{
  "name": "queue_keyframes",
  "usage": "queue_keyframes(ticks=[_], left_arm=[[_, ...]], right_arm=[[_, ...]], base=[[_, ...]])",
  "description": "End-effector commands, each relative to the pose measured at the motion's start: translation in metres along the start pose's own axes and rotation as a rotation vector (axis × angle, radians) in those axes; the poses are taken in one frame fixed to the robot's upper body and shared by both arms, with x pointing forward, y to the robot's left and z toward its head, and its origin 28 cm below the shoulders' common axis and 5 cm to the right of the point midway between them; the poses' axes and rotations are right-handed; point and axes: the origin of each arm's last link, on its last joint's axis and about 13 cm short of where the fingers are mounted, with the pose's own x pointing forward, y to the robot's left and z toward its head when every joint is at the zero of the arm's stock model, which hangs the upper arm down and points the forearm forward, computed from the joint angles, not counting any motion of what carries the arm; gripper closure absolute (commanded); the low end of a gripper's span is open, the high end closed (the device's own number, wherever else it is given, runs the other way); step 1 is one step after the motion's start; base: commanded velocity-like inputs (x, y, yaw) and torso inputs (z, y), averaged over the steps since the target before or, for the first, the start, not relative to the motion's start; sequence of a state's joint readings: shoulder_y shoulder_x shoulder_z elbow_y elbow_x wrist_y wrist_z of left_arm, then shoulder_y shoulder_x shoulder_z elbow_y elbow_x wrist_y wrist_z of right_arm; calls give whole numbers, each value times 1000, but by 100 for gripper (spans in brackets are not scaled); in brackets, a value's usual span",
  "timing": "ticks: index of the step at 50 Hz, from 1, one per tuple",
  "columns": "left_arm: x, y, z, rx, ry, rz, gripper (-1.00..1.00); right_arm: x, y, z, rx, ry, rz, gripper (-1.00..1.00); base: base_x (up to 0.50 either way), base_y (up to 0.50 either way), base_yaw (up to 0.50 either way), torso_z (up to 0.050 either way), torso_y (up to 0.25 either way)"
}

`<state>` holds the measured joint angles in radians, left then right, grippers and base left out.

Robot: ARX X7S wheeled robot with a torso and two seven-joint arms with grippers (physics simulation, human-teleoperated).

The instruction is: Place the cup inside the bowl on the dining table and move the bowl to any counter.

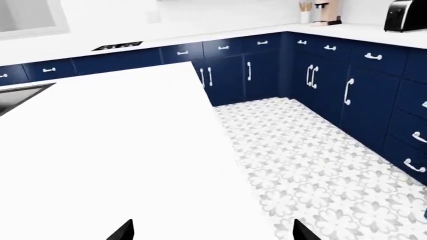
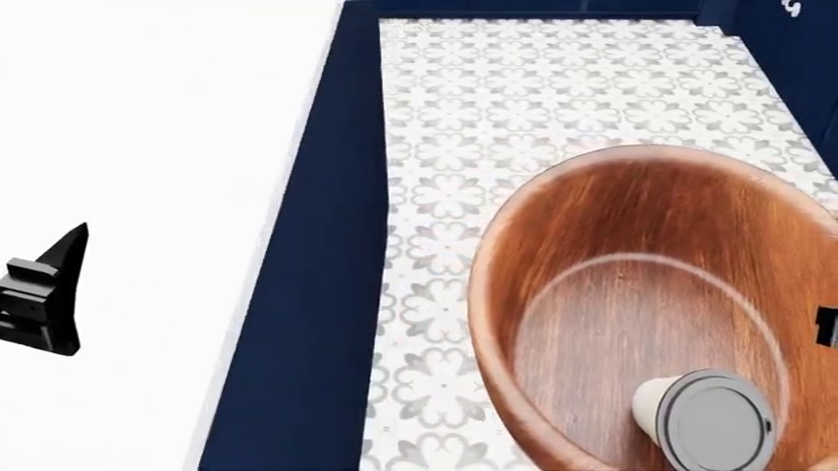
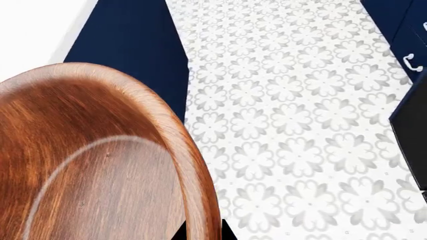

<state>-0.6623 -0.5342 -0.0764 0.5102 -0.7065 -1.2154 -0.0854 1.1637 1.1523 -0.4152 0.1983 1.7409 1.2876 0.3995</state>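
Grey-and-white floral patterned floor tiles [image 1: 313, 165] run between navy blue base cabinets with silver handles [image 1: 347, 90] lining the far walls. A white worktop [image 1: 220, 37] caps them, carrying a black toaster [image 1: 407, 15], with a black hob [image 1: 117, 46] set into it.

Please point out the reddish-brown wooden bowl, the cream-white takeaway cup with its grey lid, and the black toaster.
Reddish-brown wooden bowl [image 2: 629, 294]: head view, inner wall.
Cream-white takeaway cup [image 2: 713, 417]: head view, dark grey lid.
Black toaster [image 1: 407, 15]: left wrist view, front face.
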Motion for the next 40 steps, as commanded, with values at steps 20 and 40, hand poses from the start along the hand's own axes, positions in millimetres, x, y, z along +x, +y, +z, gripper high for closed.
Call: queue_keyframes(ticks=[20, 40], left_arm=[[2, 1, -3, 19, -2, 13, -100], [3, -1, -2, 22, -1, 13, -100]], right_arm=[[3, 1, 2, 34, -52, 43, 100], [5, 0, 2, 42, -71, 42, 100]], base=[[0, -500, 0, 0, 1], [0, -352, 0, 1, 0]])
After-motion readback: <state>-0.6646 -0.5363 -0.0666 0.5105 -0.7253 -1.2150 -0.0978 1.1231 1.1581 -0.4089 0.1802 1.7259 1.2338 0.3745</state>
